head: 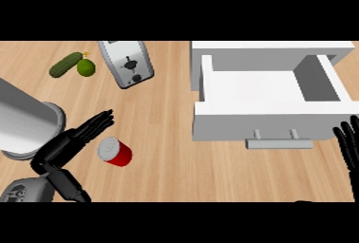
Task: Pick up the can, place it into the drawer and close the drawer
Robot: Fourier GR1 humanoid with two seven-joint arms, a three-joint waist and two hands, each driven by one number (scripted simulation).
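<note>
No text, label, brand, number or sign can be read on anything on the counter

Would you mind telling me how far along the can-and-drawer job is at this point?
Done: the drawer stands pulled open, nothing showing inside. In hand: the left hand, fingers straight, sits beside the red can, which stands upright on the counter, not gripped. The right hand rests open at the right edge. Left: grasping the can, placing it in the drawer, closing it.
</note>
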